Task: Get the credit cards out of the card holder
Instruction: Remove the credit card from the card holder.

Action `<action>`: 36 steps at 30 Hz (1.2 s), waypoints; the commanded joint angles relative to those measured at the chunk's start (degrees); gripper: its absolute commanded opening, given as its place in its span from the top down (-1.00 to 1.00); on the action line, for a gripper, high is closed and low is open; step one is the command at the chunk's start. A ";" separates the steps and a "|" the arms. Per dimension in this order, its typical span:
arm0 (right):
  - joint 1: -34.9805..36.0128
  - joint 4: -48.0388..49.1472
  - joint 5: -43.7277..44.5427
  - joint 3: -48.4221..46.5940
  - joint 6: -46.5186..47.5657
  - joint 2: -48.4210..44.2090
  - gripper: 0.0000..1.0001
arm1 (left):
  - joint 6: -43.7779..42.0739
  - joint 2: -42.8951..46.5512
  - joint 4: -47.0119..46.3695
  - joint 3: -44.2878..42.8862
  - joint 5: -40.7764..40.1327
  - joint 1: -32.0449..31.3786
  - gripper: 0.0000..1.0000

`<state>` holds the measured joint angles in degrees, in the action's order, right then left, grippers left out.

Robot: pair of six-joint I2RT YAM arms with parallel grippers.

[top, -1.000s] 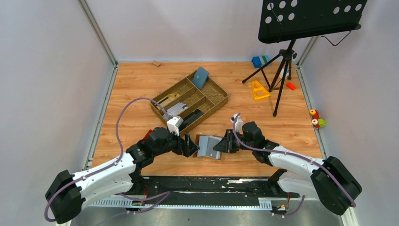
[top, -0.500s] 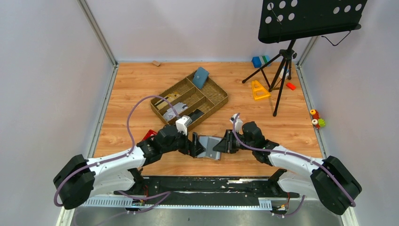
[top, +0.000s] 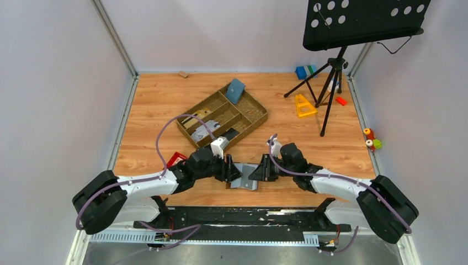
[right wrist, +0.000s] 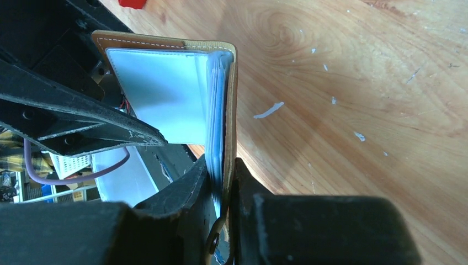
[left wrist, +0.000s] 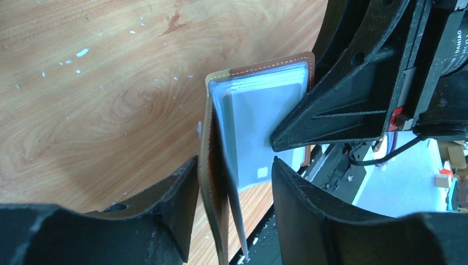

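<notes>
Holder: small brown leather-look folding card holder (top: 245,176), open, near the front of the tan woven divided tray (top: 251,127).
Right gripper (right wrist: 219,165): clamped on one cover.
Left gripper (left wrist: 233,165): jaws apart around the other cover.

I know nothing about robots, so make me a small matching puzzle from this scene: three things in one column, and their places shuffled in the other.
Things:
1. card holder
2. blue-teal pouch
3. yellow triangle

Places:
A. beside the legs of the music stand
B. pinched in the right gripper
C. at the far end of the woven tray

Pairs: 1-B, 2-C, 3-A
</notes>
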<state>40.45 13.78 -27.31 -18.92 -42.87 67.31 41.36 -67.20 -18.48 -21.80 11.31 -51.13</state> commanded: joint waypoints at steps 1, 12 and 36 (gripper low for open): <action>0.80 3.06 -0.70 -2.79 -0.79 2.47 0.86 | 1.67 -2.59 -5.95 0.91 0.49 -0.62 -0.11; 1.48 2.31 1.19 -3.10 -0.75 5.00 0.46 | 1.35 -5.13 -2.93 0.56 -3.87 -0.63 0.91; 1.48 -0.04 2.82 1.47 -0.91 0.05 0.06 | 3.67 -9.52 -0.42 0.43 -6.34 -0.59 1.00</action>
<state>41.60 12.84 -24.77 -18.28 -43.62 68.12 46.00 -77.34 -19.51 -21.04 6.33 -51.42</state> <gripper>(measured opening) 0.461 0.029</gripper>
